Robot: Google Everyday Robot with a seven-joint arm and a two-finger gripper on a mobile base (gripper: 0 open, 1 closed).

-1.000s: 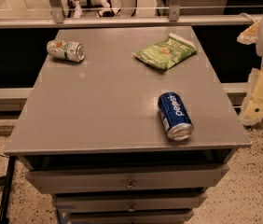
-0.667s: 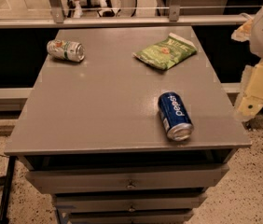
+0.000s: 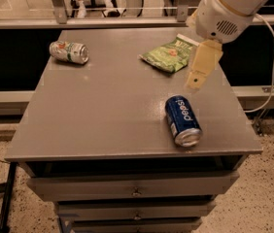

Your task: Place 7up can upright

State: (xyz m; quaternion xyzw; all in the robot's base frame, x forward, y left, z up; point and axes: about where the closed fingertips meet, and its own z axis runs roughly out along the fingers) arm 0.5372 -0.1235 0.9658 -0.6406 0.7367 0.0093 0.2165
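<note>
One silver-green aluminium 7up can (image 3: 69, 52) lies sideways, far-left on grey table (image 3: 103, 110). Cream gripper (image 3: 197, 76) hovers well apart, rightward; jaws fully open. Approach step: reach across next.

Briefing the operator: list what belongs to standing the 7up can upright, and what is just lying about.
Job:
- small silver-white aluminium 7up can with green markings, on its side, far left
- cream gripper, hovering over the right of the grey table

Lying about:
- blue aluminium Pepsi can, on its side
- green snack bag
</note>
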